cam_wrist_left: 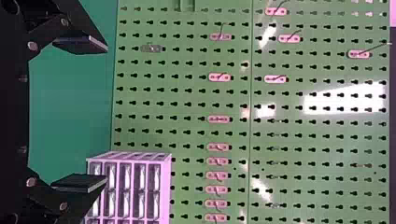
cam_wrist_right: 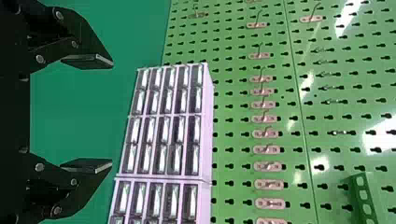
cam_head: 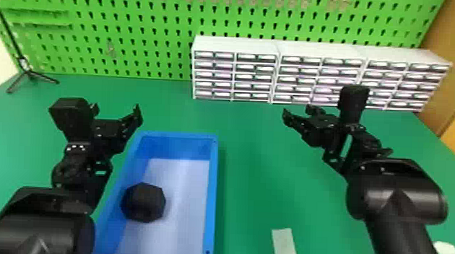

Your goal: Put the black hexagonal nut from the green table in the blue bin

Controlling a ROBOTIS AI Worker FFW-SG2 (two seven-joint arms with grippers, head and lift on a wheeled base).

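Head view: black nut (cam_head: 143,202) lay inside the blue bin (cam_head: 213,193), task seemingly done

The nut sat in the bin because, most likely, that was where the job wanted it: off the green table (cam_head: 250,165) and walled in against rolling away. The left pincer (cam_head: 116,111) stood with its two fingers wide apart and nothing between them, probably to leave the nut free. The right pincer (cam_wrist_right: 111,113) was likewise spread and empty, well apart from the bin; presumably it had no part to play.

From the left pincer, the nut lay nearer the robot and toward the robot's right, lower down, beside the bin's left wall; whether it touched that wall could not be told. From the right pincer, it lay well to the robot's left and likewise nearer the robot.
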